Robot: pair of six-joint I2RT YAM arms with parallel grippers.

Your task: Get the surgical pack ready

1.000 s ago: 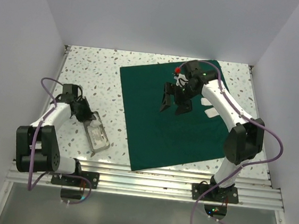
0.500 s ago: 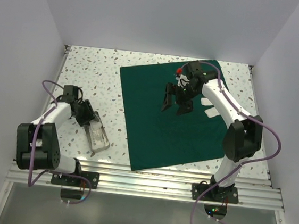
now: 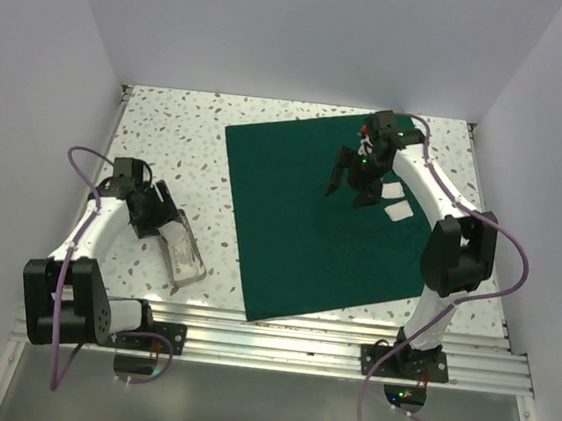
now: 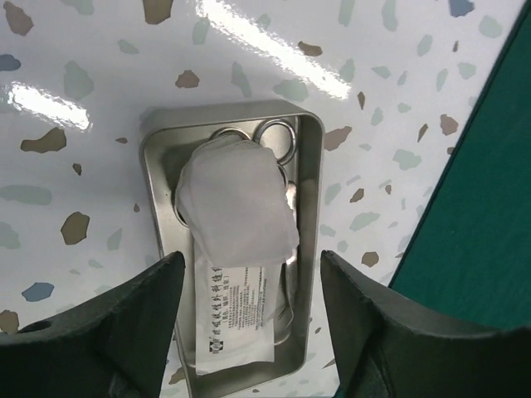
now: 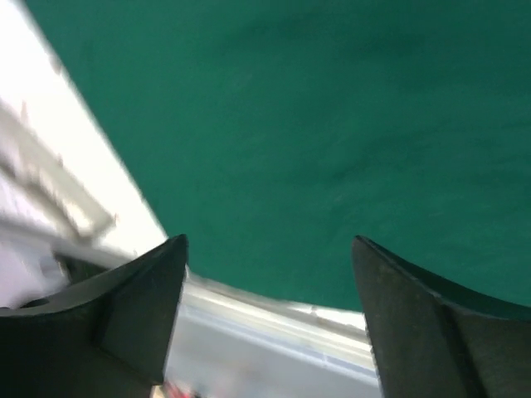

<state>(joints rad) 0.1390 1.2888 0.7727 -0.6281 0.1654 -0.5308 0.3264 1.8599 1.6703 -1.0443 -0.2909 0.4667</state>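
The surgical pack (image 3: 309,234) is a dark green cloth spread flat over the middle and right of the table; its edge also shows in the left wrist view (image 4: 489,207). My right gripper (image 3: 352,186) hangs open over the cloth's far part, nothing between its fingers, and its own view is blurred green cloth (image 5: 332,108). My left gripper (image 3: 160,214) stands open at the far end of a metal tray (image 3: 186,253). Seen from the left wrist, the left gripper (image 4: 249,259) straddles the tray (image 4: 309,199), which holds white gauze (image 4: 236,195), a printed packet (image 4: 241,319) and scissor rings (image 4: 278,137).
Two small white pads (image 3: 394,191) (image 3: 401,211) lie on the cloth just right of the right gripper. The speckled tabletop (image 3: 168,138) is walled at the back and sides. A metal rail (image 3: 277,341) runs along the near edge.
My left gripper has opened, letting go at the tray's far end, and drawn slightly back. My right arm has swung toward the back right over the cloth, nearer the white pads.
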